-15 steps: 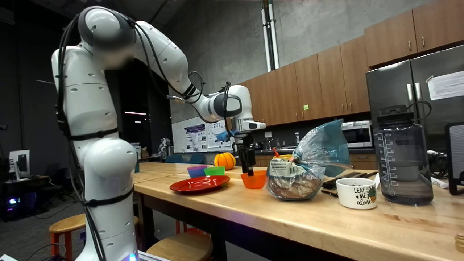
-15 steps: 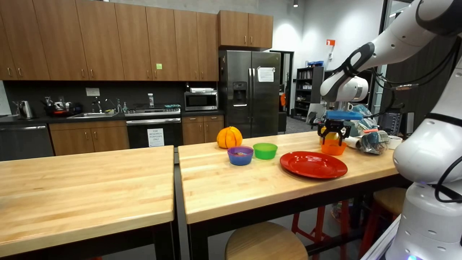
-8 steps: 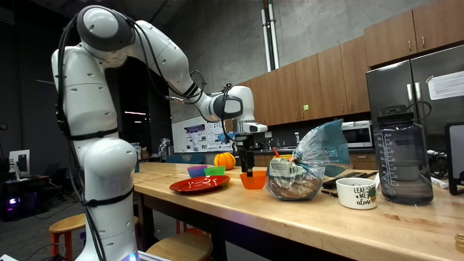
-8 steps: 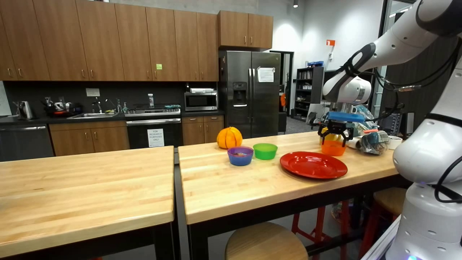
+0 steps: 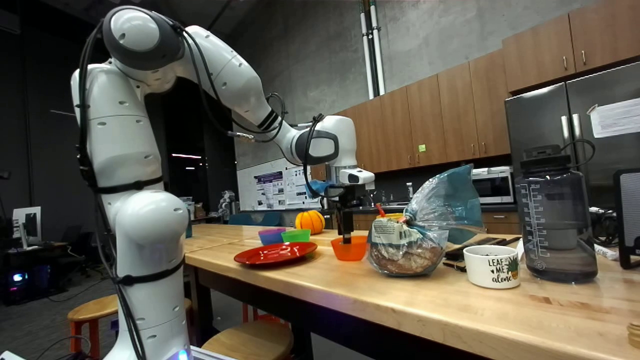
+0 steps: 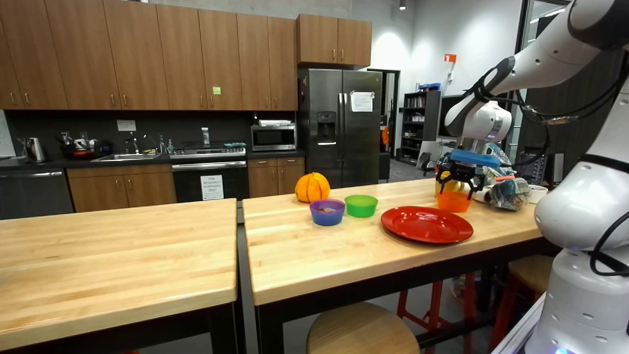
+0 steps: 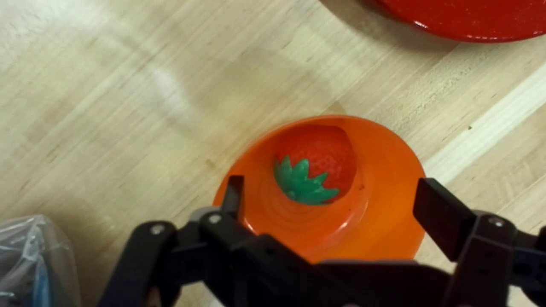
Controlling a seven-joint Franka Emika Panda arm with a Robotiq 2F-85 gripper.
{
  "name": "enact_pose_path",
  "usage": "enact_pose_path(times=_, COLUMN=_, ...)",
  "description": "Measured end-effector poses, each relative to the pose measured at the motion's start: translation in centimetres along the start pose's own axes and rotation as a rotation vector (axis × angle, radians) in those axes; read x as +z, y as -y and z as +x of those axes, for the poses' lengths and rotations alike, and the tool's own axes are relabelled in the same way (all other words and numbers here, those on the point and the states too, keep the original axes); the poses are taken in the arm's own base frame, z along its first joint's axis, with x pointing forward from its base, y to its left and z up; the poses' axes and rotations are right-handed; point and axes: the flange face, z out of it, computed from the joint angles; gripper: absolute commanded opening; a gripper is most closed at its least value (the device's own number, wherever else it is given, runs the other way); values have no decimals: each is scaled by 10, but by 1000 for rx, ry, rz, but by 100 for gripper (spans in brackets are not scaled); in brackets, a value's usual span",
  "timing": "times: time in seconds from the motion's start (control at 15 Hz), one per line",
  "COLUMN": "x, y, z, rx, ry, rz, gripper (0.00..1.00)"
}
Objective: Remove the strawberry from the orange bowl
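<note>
The orange bowl (image 7: pixel 392 213) stands on the wooden table and shows in both exterior views (image 5: pixel 345 254) (image 6: pixel 453 202). The strawberry (image 7: pixel 326 155), red with green leaves, lies inside the bowl against its far side in the wrist view. The bowl's wall hides it in both exterior views. My gripper (image 7: pixel 331 200) is open and empty above the bowl, its fingers (image 7: pixel 441 215) spread to about the bowl's width. The strawberry lies between the fingers' lines but a little ahead of the tips. In an exterior view the gripper (image 5: pixel 346 241) points down, its tips at rim height.
A red plate (image 6: pixel 426 224) lies beside the bowl, also in the wrist view (image 7: pixel 482 19). A plastic-bagged loaf (image 5: pixel 407 250) stands close on the bowl's other side. A green bowl (image 6: pixel 361 206), a purple-blue bowl (image 6: pixel 328 216), a pumpkin (image 6: pixel 312 188) and a white cup (image 5: pixel 492 270) stand further off.
The arm's wrist has shifted a little to the right in both exterior views, and the gripper stands slightly tilted over the bowl. The gripper has stayed open. The bowl looks unmoved.
</note>
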Motion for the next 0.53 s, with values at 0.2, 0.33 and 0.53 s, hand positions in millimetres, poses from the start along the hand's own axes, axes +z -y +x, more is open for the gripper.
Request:
enact_pose_path(times=0.2, x=-1, y=-4, z=2, rx=13, ry=-19, rz=-30, gripper=100)
enact_pose_path(times=0.33, x=-1, y=-1, z=1, rx=8, ry=-24, rz=-48, gripper=100)
enact_pose_path(times=0.53, x=1, y=8, z=-3, rx=-14, ry=-29, rz=-73, gripper=100)
